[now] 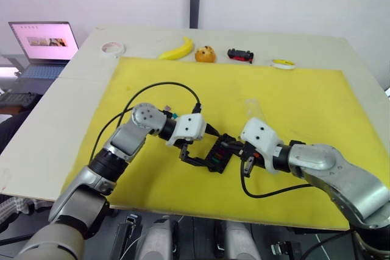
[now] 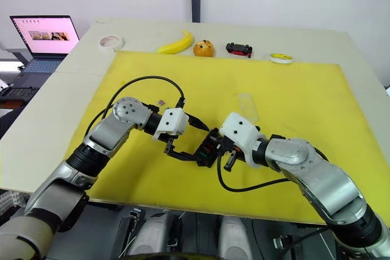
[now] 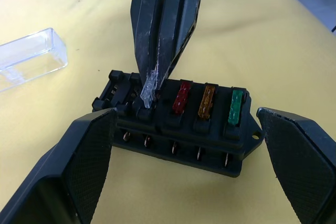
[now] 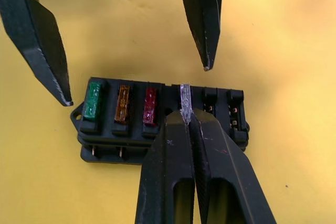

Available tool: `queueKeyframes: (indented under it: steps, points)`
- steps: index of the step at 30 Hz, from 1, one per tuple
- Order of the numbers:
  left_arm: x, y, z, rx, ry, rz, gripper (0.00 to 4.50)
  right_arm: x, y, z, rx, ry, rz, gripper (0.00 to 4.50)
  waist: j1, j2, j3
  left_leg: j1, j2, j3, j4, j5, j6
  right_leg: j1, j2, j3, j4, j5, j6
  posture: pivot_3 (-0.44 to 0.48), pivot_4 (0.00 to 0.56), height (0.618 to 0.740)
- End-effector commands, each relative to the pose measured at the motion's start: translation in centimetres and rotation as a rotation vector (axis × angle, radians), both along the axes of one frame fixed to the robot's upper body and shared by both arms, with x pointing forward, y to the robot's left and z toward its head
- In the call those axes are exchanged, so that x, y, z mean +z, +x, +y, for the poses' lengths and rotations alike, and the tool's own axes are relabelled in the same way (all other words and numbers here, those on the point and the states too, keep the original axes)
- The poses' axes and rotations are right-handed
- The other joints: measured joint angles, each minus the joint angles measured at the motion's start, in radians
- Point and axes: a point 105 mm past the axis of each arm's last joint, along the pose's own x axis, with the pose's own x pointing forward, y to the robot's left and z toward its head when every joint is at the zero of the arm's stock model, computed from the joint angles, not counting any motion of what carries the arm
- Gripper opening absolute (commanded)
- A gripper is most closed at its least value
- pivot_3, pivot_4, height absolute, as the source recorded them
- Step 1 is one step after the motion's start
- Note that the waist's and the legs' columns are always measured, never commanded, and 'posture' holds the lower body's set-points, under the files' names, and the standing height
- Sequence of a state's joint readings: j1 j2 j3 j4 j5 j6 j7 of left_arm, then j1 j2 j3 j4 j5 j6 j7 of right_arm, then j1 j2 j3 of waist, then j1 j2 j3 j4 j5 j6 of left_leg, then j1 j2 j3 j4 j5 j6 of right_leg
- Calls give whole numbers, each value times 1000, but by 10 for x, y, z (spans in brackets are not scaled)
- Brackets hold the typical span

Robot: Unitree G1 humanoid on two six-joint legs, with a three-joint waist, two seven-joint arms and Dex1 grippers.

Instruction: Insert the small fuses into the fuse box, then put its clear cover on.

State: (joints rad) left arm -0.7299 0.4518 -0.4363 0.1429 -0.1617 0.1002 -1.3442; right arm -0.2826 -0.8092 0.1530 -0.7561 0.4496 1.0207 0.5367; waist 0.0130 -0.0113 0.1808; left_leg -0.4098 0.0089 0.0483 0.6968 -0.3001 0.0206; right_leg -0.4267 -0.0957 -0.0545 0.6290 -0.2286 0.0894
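Observation:
The black fuse box lies on the yellow mat near its front edge. Green, orange-brown and red fuses sit side by side in its slots. My right gripper is shut on a pale grey fuse, whose lower end is at the slot beside the red one. My left gripper is open, one finger on each side of the box and apart from it. The clear cover lies on the mat behind the box. A couple of loose fuses lie by my left forearm.
Along the table's far edge are a white tape roll, a banana, an orange ball, a black-and-red toy car and a yellow tape roll. An open laptop stands off the far left corner.

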Motion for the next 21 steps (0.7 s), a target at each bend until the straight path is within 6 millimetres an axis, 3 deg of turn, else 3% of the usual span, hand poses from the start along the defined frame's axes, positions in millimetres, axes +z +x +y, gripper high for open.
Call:
queueKeyframes:
  steps: [1,21]
  points:
    - [14,4,-1,-1,-31,-51,4463,5,2,0,6,-10,-32,0,0,0,0,0,0,0,0,0,0,0,0,0,0,0,0,0,150,740]
    - [15,5,-5,1,-44,-55,4463,-1,0,-3,6,-44,13,0,1,0,0,0,0,0,0,0,0,0,0,0,0,0,0,0,150,740]
